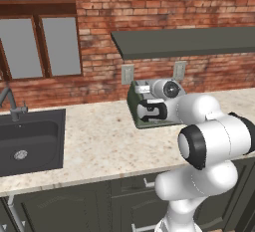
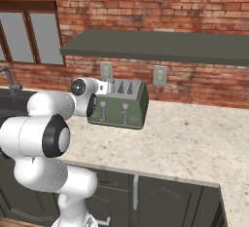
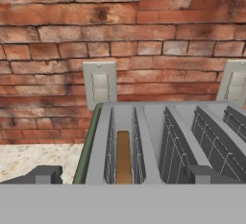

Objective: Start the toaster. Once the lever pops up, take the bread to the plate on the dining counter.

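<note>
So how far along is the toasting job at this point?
Early. The bread already sits down in the leftmost slot of the toaster. In hand: the open gripper hovers above the slots, holding nothing. Left: pressing a lever, waiting for the pop-up, then carrying the bread to the plate.

Home kitchen: stone counter (image 1: 99, 141) w/ sink (image 1: 30, 144), toaster (image 2: 121, 105), brick wall (image 2: 160, 2).

No legible text on anything.
</note>
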